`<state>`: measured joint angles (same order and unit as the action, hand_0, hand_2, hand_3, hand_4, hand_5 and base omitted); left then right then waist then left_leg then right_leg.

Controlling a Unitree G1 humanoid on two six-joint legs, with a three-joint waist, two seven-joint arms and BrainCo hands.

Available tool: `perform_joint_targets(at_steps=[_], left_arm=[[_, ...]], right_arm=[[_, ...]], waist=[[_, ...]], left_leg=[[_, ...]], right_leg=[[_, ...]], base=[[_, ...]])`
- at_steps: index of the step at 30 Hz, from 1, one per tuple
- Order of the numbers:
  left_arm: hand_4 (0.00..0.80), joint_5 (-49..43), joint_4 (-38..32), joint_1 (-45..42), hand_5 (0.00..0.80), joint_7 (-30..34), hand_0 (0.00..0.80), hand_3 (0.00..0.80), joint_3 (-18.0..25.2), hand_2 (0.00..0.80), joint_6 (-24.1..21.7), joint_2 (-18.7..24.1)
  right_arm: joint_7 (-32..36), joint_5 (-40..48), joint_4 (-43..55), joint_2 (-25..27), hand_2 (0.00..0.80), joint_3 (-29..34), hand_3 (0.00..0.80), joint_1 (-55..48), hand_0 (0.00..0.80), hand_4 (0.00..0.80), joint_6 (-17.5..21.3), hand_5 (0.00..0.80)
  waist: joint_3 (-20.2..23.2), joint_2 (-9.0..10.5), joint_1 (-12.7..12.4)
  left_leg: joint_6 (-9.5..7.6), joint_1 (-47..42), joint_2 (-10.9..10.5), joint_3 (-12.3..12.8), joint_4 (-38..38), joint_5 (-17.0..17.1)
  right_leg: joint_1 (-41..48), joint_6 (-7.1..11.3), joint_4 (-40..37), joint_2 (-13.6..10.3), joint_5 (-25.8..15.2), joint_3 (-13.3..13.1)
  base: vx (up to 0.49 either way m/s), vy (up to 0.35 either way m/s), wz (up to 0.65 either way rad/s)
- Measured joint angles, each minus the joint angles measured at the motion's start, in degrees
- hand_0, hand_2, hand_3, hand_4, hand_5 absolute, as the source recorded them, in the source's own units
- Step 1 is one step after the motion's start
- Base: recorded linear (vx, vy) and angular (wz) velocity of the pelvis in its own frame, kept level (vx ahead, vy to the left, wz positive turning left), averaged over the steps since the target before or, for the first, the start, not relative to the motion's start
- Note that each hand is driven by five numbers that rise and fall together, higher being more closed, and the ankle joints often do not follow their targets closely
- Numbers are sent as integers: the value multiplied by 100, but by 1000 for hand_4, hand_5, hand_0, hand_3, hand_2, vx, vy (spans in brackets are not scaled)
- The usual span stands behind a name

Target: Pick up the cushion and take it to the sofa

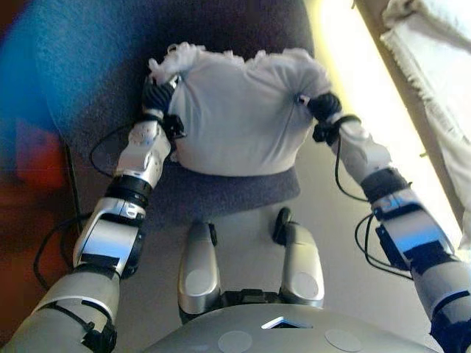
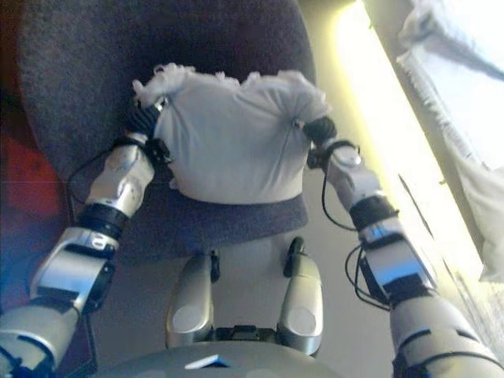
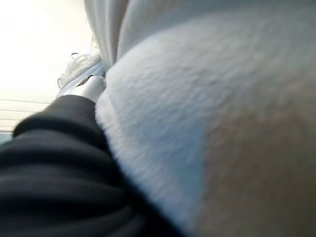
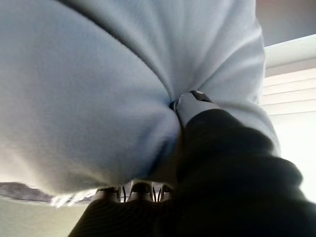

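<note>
A white cushion (image 1: 239, 110) with a frilled edge is held up between my two hands, above the seat of a dark grey chair (image 1: 235, 193). My left hand (image 1: 157, 98) grips its left side; the fingers are buried in the cloth, as the left wrist view (image 3: 91, 89) shows. My right hand (image 1: 318, 107) grips its right side. In the right wrist view the thumb (image 4: 190, 103) digs into the cushion (image 4: 98, 89) and the cloth puckers around it.
The chair's backrest (image 1: 110, 66) rises behind the cushion. A white fringed cloth (image 1: 434, 66) lies at the upper right, past a bright strip of floor (image 1: 368, 95). Red and blue shapes (image 1: 29, 147) sit at the far left.
</note>
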<state>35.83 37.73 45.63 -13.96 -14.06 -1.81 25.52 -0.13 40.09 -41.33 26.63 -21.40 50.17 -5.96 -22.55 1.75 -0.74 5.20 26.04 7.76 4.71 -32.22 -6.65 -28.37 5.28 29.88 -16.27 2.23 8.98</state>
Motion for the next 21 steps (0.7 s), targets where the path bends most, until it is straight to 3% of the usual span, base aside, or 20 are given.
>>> perform_joint_targets(at_steps=[12,21], left_arm=[[800,208,407,776,800,-419,800,800,-112,800,-3,117],[800,232,476,1566,800,-600,800,800,-730,800,-3,558]], right_arm=[[92,352,-98,51,800,-187,800,440,800,800,92,800],[151,620,-61,53,800,-220,800,519,800,800,89,800]], waist=[[-217,33,160],[-217,31,195]], left_leg=[[8,62,-60,3,-115,-62],[7,22,-53,75,-109,-73]], right_leg=[[-149,-64,317,-84,113,-46],[-164,-28,300,-99,108,-97]], base=[[-1,-2,2],[6,15,-4]])
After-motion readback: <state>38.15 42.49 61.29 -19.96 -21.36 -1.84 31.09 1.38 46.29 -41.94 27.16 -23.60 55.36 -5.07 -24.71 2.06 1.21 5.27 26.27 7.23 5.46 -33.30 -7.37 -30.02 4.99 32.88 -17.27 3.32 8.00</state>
